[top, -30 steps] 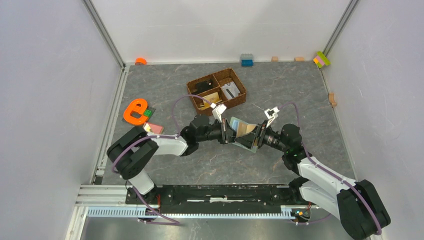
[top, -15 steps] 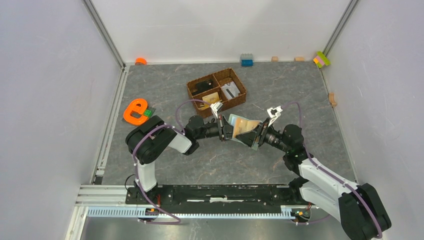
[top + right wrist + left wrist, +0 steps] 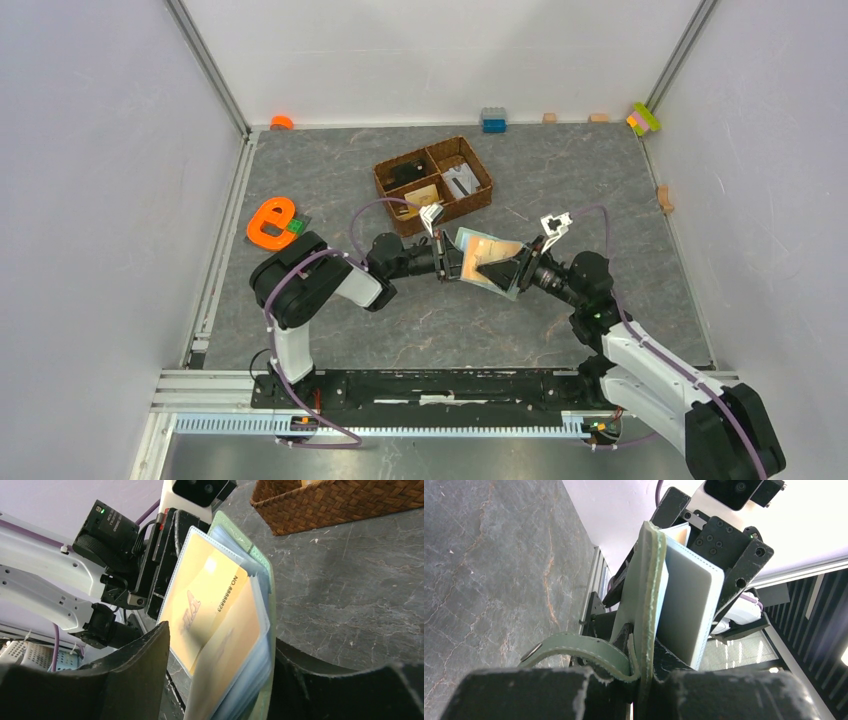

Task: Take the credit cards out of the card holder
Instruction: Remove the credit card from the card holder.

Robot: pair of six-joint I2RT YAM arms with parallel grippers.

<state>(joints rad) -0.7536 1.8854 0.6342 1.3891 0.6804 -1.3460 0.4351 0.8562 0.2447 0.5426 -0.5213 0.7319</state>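
The sage-green card holder (image 3: pixel 478 259) hangs open above the table between my two grippers. My left gripper (image 3: pixel 448 263) is shut on its left cover; in the left wrist view the green edge (image 3: pixel 648 630) is pinched between the jaws (image 3: pixel 651 672), with the snap strap (image 3: pixel 574 649) curling to the left. A tan-orange credit card (image 3: pixel 210 597) sits in a clear sleeve inside the card holder (image 3: pixel 261 566). My right gripper (image 3: pixel 220 640) is open, with the sleeves and cover between its fingers and a gap at the left finger (image 3: pixel 135 675). It also shows in the top view (image 3: pixel 516 271).
A brown wicker divided basket (image 3: pixel 480 196) stands just behind the grippers, with small items in it. An orange letter-e shape (image 3: pixel 268 222) lies at the left. Small blocks (image 3: pixel 493 120) line the back wall, and a coloured one (image 3: pixel 644 118) sits in the far right corner.
The left arm's elbow has swung in toward its base. The card holder has risen slightly and opened wider. The right gripper has drawn back to the right.
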